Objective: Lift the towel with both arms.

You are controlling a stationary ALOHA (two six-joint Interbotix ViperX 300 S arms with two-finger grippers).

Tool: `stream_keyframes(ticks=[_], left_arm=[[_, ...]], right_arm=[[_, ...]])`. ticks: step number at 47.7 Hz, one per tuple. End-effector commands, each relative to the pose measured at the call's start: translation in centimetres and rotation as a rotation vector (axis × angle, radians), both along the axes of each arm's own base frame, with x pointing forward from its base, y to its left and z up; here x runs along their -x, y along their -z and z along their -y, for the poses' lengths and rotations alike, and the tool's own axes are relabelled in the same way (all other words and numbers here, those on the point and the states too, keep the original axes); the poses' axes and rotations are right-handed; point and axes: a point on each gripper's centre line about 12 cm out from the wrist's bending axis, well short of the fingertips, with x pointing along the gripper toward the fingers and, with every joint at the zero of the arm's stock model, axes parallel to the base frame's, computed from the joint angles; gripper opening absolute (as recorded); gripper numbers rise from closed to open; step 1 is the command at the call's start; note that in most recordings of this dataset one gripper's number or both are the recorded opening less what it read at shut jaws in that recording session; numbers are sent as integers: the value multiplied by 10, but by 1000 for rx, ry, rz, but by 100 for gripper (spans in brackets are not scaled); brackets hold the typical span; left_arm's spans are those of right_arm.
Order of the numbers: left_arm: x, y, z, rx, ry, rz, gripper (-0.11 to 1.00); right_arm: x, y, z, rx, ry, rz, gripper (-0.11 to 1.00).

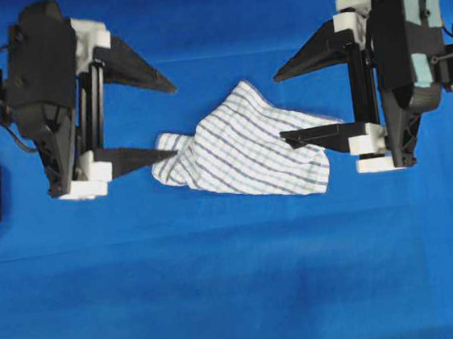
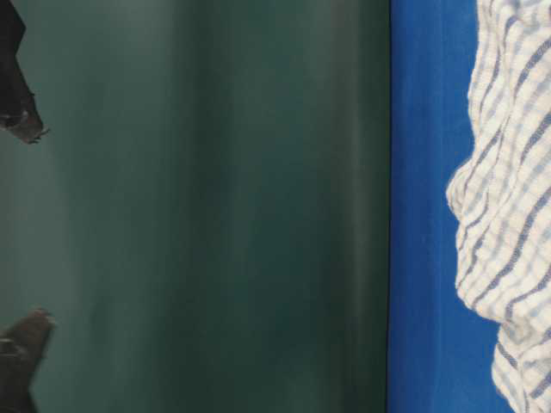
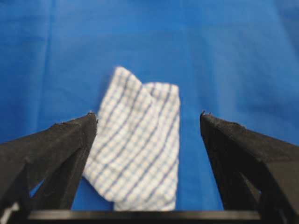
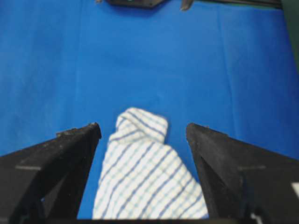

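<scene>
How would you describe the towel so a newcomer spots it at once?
Look at the middle of the blue table cloth, between the two open black grippers. The towel lies crumpled there. It is the only white, blue-checked thing on the plain blue.

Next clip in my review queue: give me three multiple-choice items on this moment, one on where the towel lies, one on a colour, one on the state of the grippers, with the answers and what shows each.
1. Where does the towel lie?
A. Between the two grippers, on the table cloth
B. Draped over the left arm
C. Hanging off the table's edge

2. What colour is the table cloth under the towel?
A. Green
B. Plain blue
C. White

3. How do the left gripper and right gripper stand?
A. Both shut on the towel
B. Only the left is open
C. Both open, jaws spread wide

Answers:
1. A: the overhead view shows it crumpled on the cloth with one gripper at each end.
2. B: every view shows blue cloth around the striped towel.
3. C: both wrist views show wide gaps between the fingers, with the towel lying loose between them.
</scene>
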Motion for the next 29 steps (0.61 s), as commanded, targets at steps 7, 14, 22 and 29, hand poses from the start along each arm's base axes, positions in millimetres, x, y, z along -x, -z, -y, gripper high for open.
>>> stream_keyframes(ticks=[7,14,22,29], left_arm=[[-8,49,6,3,16,-103,87],[-13,86,8,1,20,-158,87],[-17,131,11,0,25,-204,87],[-22,167,11,-2,24,-241,87]], right_arm=[[-5,34,-8,-18,-15,-82,70],[-12,75,-14,-19,-31,-175,70],[-17,126,-19,-36,-47,-250,70],[-21,159,-21,-58,-52,-287,70]])
